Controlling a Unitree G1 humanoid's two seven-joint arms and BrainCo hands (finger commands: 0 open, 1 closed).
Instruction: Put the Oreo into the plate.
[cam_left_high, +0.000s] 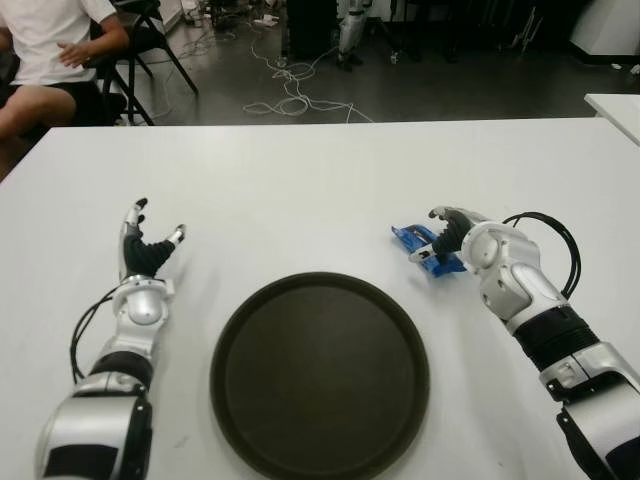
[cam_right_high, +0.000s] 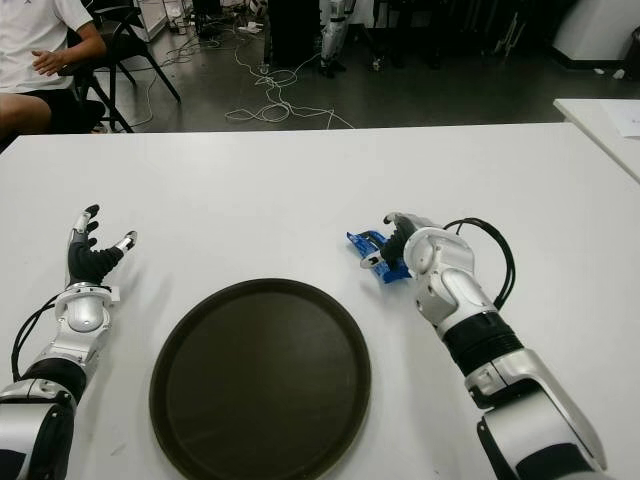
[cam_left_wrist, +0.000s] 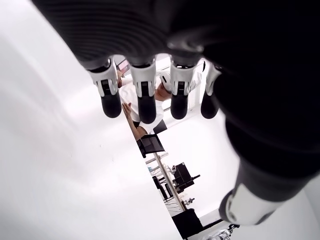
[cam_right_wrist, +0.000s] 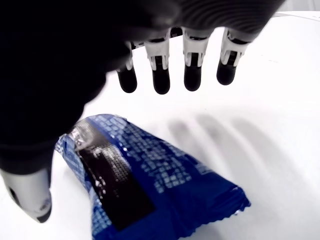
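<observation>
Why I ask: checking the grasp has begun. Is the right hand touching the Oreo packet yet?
Apart. The right wrist view shows the right hand open above the Oreo packet, bare white table and finger shadows showing between fingertips and wrapper.

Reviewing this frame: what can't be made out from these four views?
- Oreo pack: in the eye views the right hand covers part of it, and its printing is unreadable in every view.
- Contact: the right wrist view shows spread fingers above the pack; whether the thumb touches it cannot be told.
- Left hand, left of the plate: open; its own palm blocks much of the left wrist view.
- Seated person: cut off by the frame edge.
</observation>
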